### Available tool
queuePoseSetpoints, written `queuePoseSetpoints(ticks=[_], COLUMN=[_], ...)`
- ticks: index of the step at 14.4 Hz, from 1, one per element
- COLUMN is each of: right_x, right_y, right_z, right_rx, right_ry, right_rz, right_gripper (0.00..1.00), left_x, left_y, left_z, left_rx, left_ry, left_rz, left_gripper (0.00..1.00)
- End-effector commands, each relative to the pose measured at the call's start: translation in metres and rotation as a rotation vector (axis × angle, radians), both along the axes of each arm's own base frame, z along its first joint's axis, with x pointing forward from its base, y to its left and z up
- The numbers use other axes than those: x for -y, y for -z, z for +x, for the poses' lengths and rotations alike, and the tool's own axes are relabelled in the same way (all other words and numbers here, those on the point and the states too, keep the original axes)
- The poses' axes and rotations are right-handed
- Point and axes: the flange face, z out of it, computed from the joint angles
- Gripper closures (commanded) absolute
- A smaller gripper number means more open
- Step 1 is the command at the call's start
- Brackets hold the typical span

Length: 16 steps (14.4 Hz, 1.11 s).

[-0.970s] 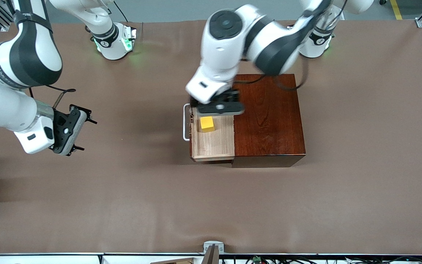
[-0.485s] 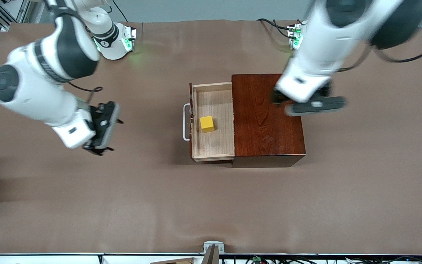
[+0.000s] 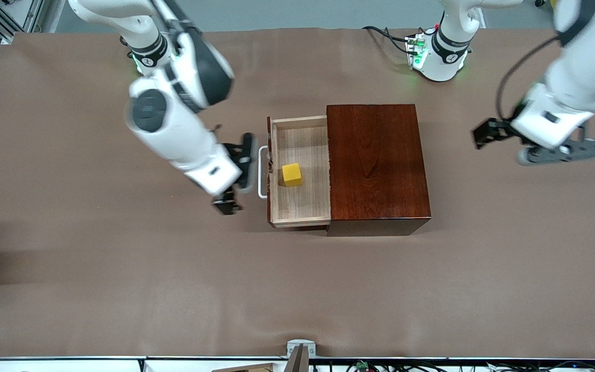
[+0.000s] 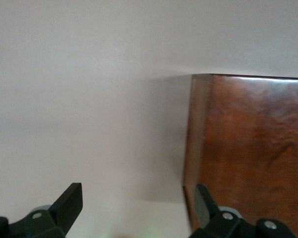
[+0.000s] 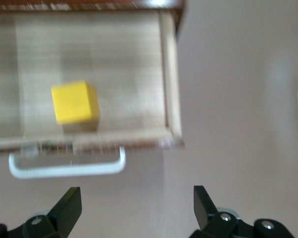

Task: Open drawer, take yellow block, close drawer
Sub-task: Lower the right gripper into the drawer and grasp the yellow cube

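Front cam high, faces robots; wrist cams look down; all share box (image 3: 375, 165).

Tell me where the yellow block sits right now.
The yellow block rests on the floor of the open drawer, close to its handle end, untouched; the right gripper hovers just outside the handle.

White arms (image 3: 173, 129), black joints, black cables.
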Motion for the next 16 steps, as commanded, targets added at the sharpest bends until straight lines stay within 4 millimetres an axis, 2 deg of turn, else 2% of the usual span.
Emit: queuePoseSetpoints(ticks=[1,3,8,11,14,16], right_x=[-0.038,-0.048,-0.085,-0.087,-0.098,-0.098], right_y=[0.017,0.030,0.065,0.080,0.091,0.100], right_z=[-0.014,-0.020,-0.057,-0.059,-0.074,-0.075], right_rx=[0.022,0.007,-0.066,-0.082,-0.104,-0.111], right_ry=[-0.036,-0.046,0.000,-0.003,0.014,0.013], right_rz=[0.007,0.000,-0.040,-0.056,-0.072,-0.082], right_gripper=[0.00,0.00,0.00,0.00,0.00,0.00], left_x=[-0.020,-0.025,-0.027,-0.028,-0.029,-0.029], left_y=[-0.003,-0.005,-0.011,-0.012,-0.011,-0.010], left_z=[-0.001,-0.001,-0.001,-0.001,-0.001,-0.001], left_rx=[0.035,0.040,0.051,0.054,0.051,0.049], left_ry=[0.094,0.110,0.086,0.081,0.078,0.059], left_rz=[-0.014,-0.012,-0.018,-0.024,-0.024,-0.025], left_gripper=[0.00,0.00,0.00,0.00,0.00,0.00])
